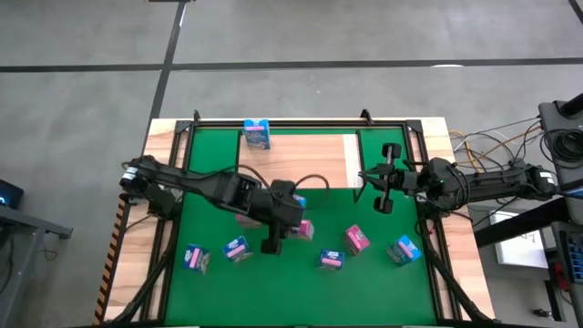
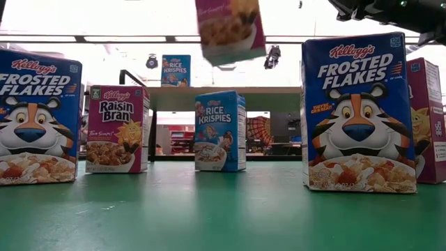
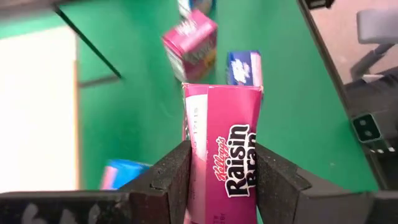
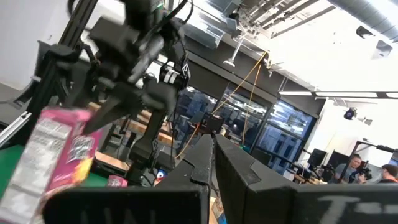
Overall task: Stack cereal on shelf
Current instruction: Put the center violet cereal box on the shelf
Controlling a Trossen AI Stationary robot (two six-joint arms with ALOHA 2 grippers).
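My left gripper (image 1: 284,228) hangs over the middle of the green mat, shut on a pink Raisin Bran cereal box (image 3: 224,143), which shows lifted at the top of the low view (image 2: 230,28). One light blue Rice Krispies box (image 1: 257,134) stands on the light-wood shelf (image 1: 310,157) at the far side. Several more cereal boxes stand on the mat: two pink ones (image 1: 356,240), a light blue one (image 1: 404,249) and dark blue ones (image 1: 194,259). My right gripper (image 1: 387,178) waits shut, raised at the shelf's right end. My left gripper pinches the pink box between its two fingers (image 3: 177,180), one on each broad face, at one end of the box. The fingers slant down from the table's left and lie along the box. It is lifted clear of the mat, its free end (image 3: 222,92) pointing away, tilted.
The shelf's thin black frame (image 1: 301,123) rims the board and runs down both sides of the mat. Boxes stand in a loose row near the mat's front edge (image 1: 331,260). Cables and equipment lie off the table's right side (image 1: 492,150). A person shows far back in the room (image 4: 357,165).
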